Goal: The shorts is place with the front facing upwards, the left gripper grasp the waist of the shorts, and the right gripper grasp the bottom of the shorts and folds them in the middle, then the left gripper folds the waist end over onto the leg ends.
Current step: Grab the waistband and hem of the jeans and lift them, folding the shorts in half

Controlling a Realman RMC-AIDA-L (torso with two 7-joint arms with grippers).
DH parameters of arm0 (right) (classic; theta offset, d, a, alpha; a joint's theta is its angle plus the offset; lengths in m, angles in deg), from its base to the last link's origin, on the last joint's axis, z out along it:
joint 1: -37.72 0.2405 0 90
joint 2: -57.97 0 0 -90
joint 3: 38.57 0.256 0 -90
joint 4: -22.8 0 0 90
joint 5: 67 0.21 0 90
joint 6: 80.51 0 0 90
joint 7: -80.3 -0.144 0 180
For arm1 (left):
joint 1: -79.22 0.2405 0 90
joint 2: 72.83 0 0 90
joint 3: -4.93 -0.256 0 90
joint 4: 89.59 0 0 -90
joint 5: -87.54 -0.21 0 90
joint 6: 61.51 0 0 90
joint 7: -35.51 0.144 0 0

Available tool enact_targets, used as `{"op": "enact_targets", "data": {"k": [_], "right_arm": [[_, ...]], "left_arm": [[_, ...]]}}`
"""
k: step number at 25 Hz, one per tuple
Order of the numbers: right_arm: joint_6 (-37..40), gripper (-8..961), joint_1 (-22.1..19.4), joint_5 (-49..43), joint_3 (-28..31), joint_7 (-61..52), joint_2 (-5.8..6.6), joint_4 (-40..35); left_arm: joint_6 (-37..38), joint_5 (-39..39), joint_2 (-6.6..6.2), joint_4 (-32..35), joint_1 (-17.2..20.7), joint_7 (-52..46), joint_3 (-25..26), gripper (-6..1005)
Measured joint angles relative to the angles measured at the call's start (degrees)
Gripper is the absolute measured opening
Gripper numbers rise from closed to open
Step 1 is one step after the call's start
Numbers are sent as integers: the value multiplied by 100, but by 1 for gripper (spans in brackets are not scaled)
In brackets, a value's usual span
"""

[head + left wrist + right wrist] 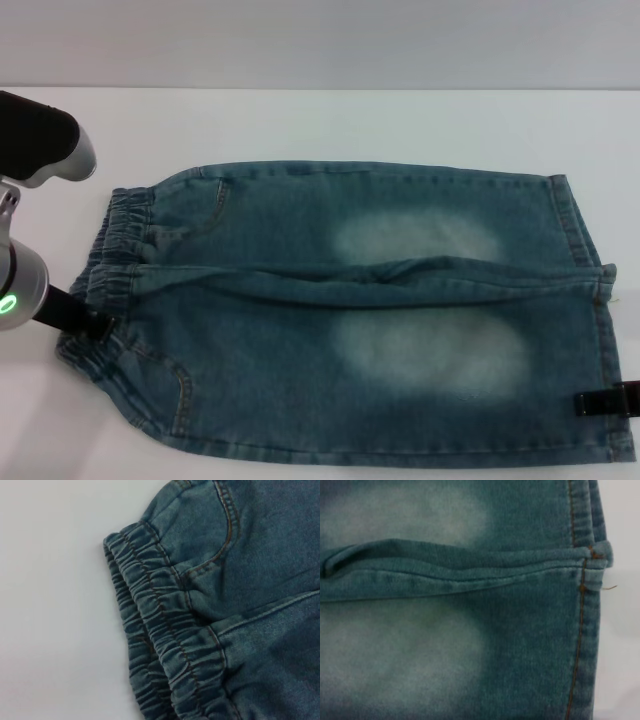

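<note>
The shorts (350,310) are laid flat on the table (320,120); the left gripper (75,315) is set at their waistband, the right gripper (608,401) at their leg ends (590,300); jaw states cannot be told; a shallow grasp might catch one layer only.

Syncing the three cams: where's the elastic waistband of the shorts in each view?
Head view: the waistband is at the left end of the shorts, next to the left gripper.
Left wrist view: the waistband runs diagonally through the middle, white table beside it.
Right wrist view: not in it; only the leg ends show.
Shared landmark: the orange-stitched curved pocket beside the waistband, in head and left wrist views.
</note>
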Motion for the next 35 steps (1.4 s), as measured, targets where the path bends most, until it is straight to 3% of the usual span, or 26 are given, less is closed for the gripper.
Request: {"op": "enact_targets", "data": {"k": [35], "right_arm": [[387,787,123,34,-311,99,22,-542]], "left_arm": [[-52,-1,0,-53,3,36,-47,30]]}}
